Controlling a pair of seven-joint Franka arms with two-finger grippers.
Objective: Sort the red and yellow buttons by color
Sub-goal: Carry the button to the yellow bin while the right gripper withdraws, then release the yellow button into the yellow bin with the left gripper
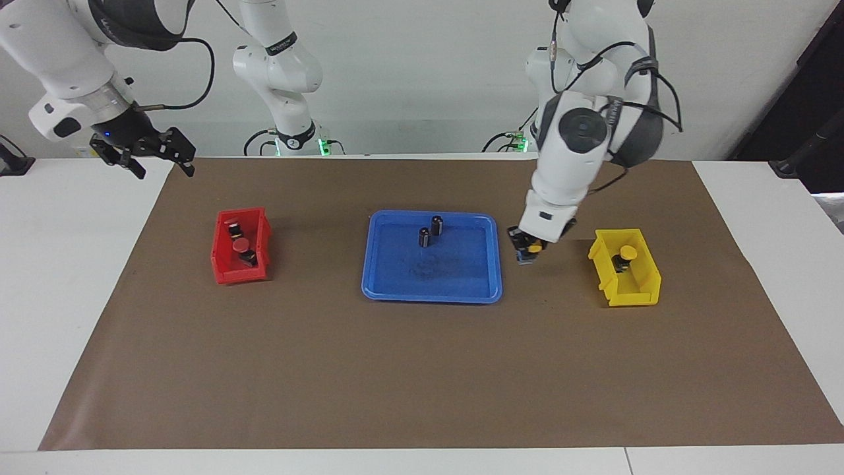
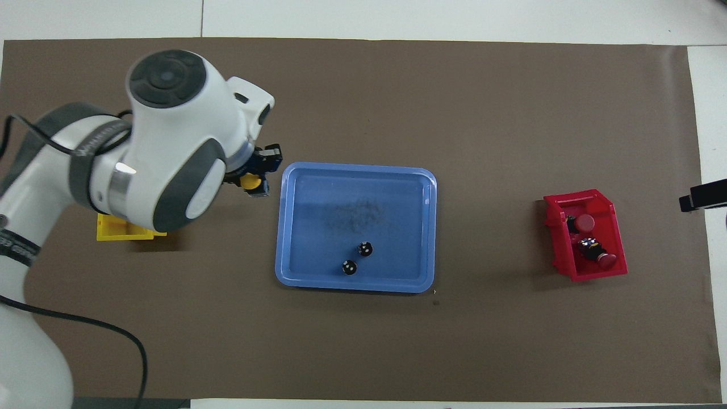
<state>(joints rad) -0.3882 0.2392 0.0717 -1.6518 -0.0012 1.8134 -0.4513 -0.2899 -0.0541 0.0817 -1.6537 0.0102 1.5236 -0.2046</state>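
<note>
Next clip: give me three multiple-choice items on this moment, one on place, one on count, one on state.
1. The left gripper is over:
A. the blue tray
B. the mat between blue tray and yellow bin
C. the red bin

2. Red buttons in the red bin:
A. none
B. one
C. two

3. The left gripper is:
A. shut on a yellow button
B. open, holding nothing
C. shut on a dark cylinder

Key: 1 B, it hangs between them; 2 C, two red caps show; 3 A, a yellow cap sits between its fingers.
</note>
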